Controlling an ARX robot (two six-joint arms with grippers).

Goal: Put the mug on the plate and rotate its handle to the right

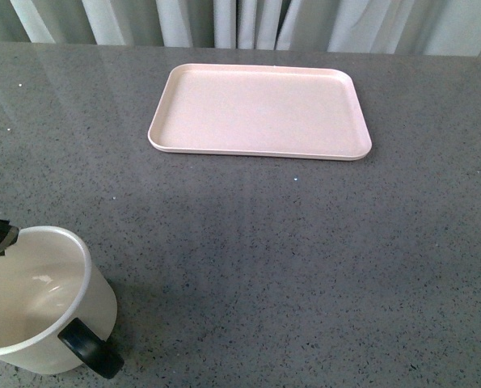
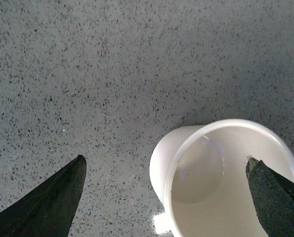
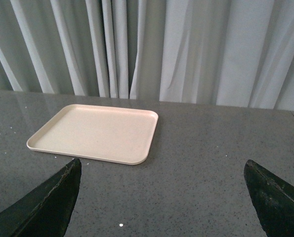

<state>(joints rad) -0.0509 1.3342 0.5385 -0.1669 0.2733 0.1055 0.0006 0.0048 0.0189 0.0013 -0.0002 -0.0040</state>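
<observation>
A dark grey speckled stone table [image 1: 305, 267] fills the view. Its polished top is flecked with black and white and carries soft, pale streaks of reflected light. Along the table's far edge hang pale grey-white curtains [image 3: 186, 49] in long vertical folds, closing off the whole back of the room.

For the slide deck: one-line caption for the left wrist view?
Left gripper open over the speckled grey counter, empty white mug upright between its fingers, one overlapping its rim.
</observation>
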